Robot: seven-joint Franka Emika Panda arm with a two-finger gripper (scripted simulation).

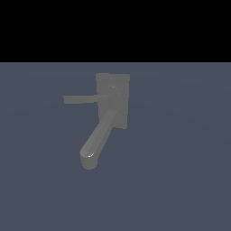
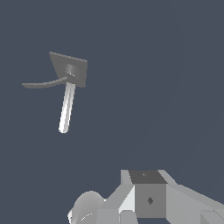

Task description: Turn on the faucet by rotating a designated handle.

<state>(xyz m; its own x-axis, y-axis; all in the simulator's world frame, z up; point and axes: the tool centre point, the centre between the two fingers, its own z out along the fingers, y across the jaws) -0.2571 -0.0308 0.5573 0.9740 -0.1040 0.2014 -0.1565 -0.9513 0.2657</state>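
Observation:
The matte grey faucet (image 1: 113, 101) stands on the blue-grey floor, with a rectangular back plate (image 1: 122, 85) and a thick rounded spout (image 1: 96, 140) angling down toward the exterior view's left. The handle (image 1: 83, 99) is a thin flat bar reaching from the round hub toward the exterior view's left. In the wrist view the faucet (image 2: 70, 70) is small and far off, showing its handle (image 2: 43, 83) and spout (image 2: 66, 109). Only grey and white parts of my gripper (image 2: 148, 194) show at that frame's edge, well away from the faucet. Its jaws cannot be made out. The arm is absent from the exterior view.
Flat blue-grey floor (image 1: 180, 171) surrounds the faucet on every side. A black band fills the upper part of the exterior view.

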